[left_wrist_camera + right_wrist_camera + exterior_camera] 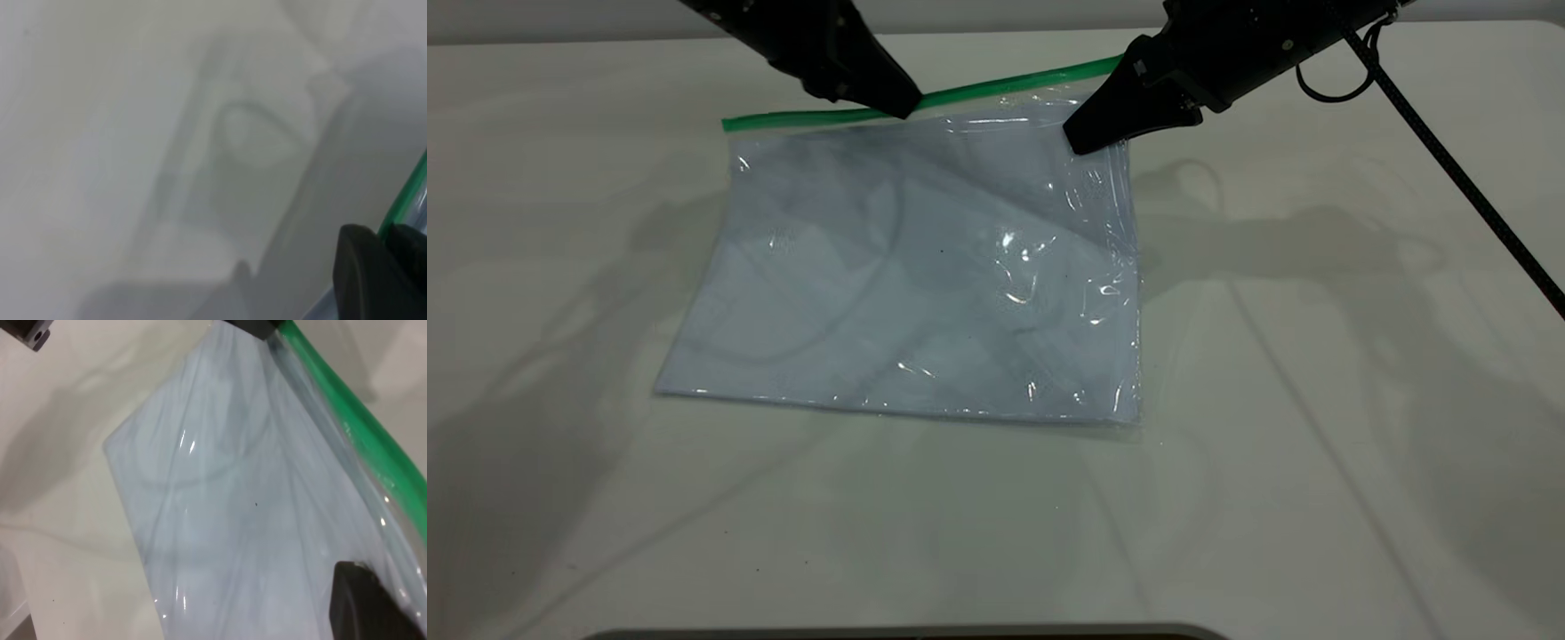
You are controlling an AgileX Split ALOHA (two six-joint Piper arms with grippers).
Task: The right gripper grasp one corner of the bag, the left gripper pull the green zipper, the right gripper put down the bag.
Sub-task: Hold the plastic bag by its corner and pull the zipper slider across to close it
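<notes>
Exterior view first: we saw the bag (907,276) lying near the middle of the desk (1316,444), its far right corner raised off the surface. At that corner the right gripper (1085,140) appeared pinched onto the clear plastic just below the green zipper (809,117). The left gripper (903,105) had its tip on the zipper strip about halfway along, and we judged it clamped on the strip, though the slider itself was hidden.

Left wrist view: we saw the left gripper's dark fingers (363,273) close together against the green zipper (403,200), with bare desk (100,133) beyond.

Right wrist view: one finger (363,603) of the right gripper sat on the bag (233,507) beside the green zipper (360,433); the second finger was out of sight.

We judged the bag light, limp and slippery, prone to sag and slip from a shallow pinch. The stiffer zipper edge and the corner beside it seemed the surest places to take hold
</notes>
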